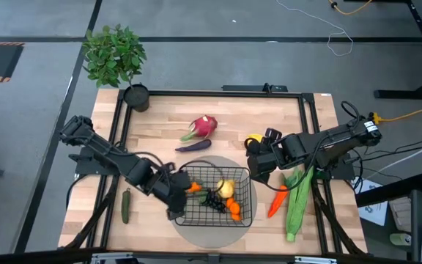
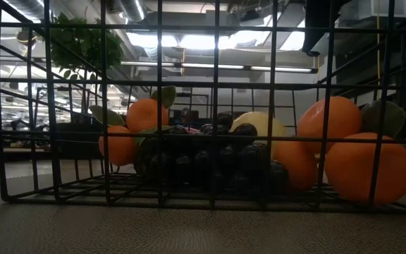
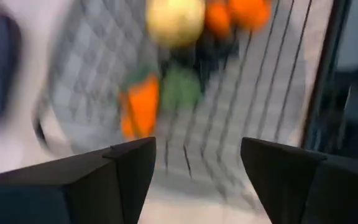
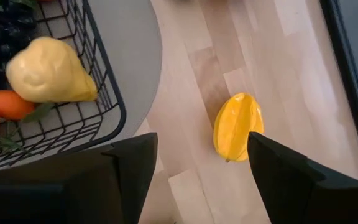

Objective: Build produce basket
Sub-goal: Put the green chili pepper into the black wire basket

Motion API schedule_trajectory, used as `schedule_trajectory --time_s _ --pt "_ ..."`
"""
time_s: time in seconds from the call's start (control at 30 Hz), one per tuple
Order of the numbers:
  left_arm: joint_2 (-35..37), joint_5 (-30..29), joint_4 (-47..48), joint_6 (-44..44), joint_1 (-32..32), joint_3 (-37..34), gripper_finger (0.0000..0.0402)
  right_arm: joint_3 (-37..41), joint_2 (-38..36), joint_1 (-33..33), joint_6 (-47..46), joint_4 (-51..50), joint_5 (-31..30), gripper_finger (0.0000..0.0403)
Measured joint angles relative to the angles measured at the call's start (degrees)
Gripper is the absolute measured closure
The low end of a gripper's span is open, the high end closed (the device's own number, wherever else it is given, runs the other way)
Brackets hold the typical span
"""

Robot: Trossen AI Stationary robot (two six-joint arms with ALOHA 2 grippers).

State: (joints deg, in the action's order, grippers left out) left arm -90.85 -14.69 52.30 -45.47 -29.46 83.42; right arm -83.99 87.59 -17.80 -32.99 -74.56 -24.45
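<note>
The black wire basket [image 1: 249, 192] sits on a round grey mat and holds a yellow pear-like fruit [image 4: 45, 71], dark grapes [image 2: 210, 159] and orange fruits [image 2: 368, 169]. My left gripper [image 1: 182, 192] hovers open at the basket's left side, with an orange fruit [image 3: 143, 106] ahead of its fingers. My right gripper [image 1: 255, 167] is open by the basket's far right corner, near a yellow star fruit [image 4: 238, 126] lying on the wood. A pink dragon fruit [image 1: 204, 126] and a purple eggplant [image 1: 193, 146] lie beyond the basket.
A green cucumber [image 1: 126, 205] lies left of the basket. An orange carrot [image 1: 277, 200] and a long green husk [image 1: 297, 202] lie to its right. The leafy plant [image 1: 114, 55] and black pot [image 1: 136, 97] stand at the far left corner. A black frame [image 1: 218, 93] edges the table.
</note>
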Motion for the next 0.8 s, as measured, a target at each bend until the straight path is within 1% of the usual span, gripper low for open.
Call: schedule_trajectory --time_s 0.13,0.27,0.33,0.4,0.57,0.63,0.73,0.8 --pt "0.00 5.56 8.72 -12.46 -2.75 -0.02 0.0177 0.00 -0.01 -0.01 -0.15 -0.04 0.56 0.0166" --pt "0.00 13.44 20.53 -28.95 -7.31 -0.02 0.0179 0.00 0.00 -0.02 -1.36 -0.15 0.59 0.0166" --pt "0.00 14.23 26.33 -36.36 -10.98 -0.11 0.0179 0.00 -0.01 0.00 -1.38 -0.15 0.59 0.0166" --pt "0.04 14.19 29.46 -44.69 -14.42 -1.37 0.0178 0.00 -0.01 -0.02 -1.42 -0.14 0.57 0.0166" --pt "0.01 12.74 29.51 -63.65 -20.39 -8.04 0.0179 0.00 -0.01 -0.02 -1.43 -0.13 0.57 0.0166" --pt "-0.02 14.55 29.09 -69.25 -22.41 -11.17 0.0179 0.00 0.00 -0.02 -1.44 -0.11 0.57 0.0166" --pt "0.13 19.42 27.45 -74.02 -23.82 -16.38 0.0178 0.00 -0.01 -0.02 -1.36 -0.01 0.57 0.0166" --pt "1.37 20.46 24.65 -77.37 -24.10 -20.14 0.0179 0.00 0.00 -0.02 -1.36 0.12 0.57 0.0166"
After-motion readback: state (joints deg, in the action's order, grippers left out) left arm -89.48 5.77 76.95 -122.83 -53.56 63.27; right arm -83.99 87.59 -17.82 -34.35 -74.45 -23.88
